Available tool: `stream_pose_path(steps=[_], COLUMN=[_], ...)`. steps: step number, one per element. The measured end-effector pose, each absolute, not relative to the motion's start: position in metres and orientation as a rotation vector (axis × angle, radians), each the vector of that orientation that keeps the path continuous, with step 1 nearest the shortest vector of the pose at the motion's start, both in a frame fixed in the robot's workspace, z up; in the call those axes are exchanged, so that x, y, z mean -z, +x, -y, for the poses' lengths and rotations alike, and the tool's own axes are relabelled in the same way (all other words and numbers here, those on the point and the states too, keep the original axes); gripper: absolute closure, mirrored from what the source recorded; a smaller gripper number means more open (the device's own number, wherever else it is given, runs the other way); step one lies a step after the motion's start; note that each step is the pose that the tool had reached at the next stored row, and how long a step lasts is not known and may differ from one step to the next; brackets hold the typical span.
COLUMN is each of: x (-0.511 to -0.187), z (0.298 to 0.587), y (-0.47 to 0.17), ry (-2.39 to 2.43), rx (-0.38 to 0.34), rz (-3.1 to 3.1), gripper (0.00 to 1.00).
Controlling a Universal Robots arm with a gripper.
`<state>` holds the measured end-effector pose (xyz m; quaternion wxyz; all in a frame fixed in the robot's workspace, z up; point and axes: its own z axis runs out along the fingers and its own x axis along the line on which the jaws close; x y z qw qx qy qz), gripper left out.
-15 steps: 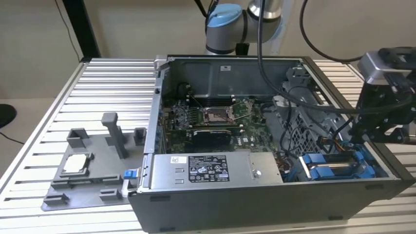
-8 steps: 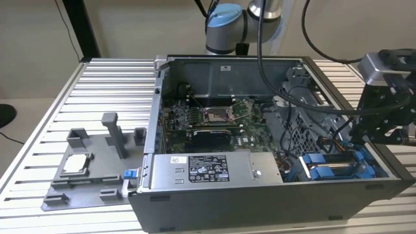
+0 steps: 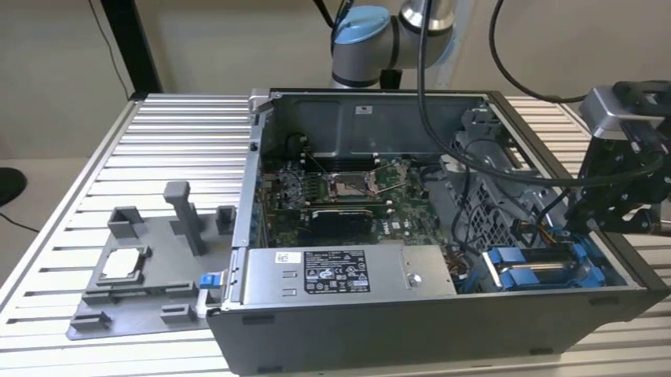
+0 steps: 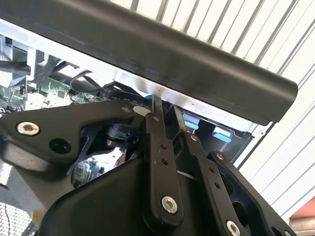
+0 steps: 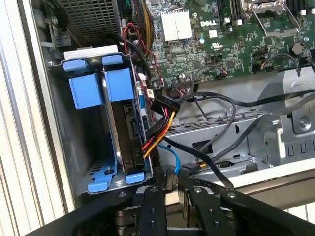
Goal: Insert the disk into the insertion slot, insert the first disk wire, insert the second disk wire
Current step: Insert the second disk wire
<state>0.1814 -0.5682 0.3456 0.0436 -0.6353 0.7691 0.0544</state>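
The disk [image 5: 129, 137], clipped in its blue frame [image 5: 101, 88], stands inside the drive bay in the case corner; the bay [image 3: 535, 271] lies at the exterior view's lower right. A bundle of red, yellow and black wires [image 5: 156, 135] runs from a black plug down to the disk's end. A thin blue wire [image 5: 175, 158] curves to a black connector [image 5: 169, 178], which sits between my gripper's fingertips. My gripper [image 5: 170, 191] is shut on that connector, just beside the bay. It hangs over the case's wall [image 4: 167, 112] and stands beside the bay [image 3: 589, 228].
The open computer case [image 3: 419, 330] rests on a slatted metal table [image 3: 157, 141]. Inside are a motherboard [image 3: 335, 192], a power supply box [image 3: 346, 271] and loose black cables [image 5: 236, 101]. A grey fixture plate [image 3: 147, 267] lies at the exterior view's left.
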Motion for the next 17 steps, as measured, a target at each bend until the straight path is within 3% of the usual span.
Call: stream_pose_path(steps=[8,9,17], x=[-0.345,-0.345,-0.357], z=[0.568,0.568,0.568], y=[0.181,0.181,0.18], ry=[-1.935,-1.934,-1.926], rx=[-0.166,-0.166,-0.166], rz=[-2.357,-2.358,-2.363], gripper=[0.0,1.0,1.0])
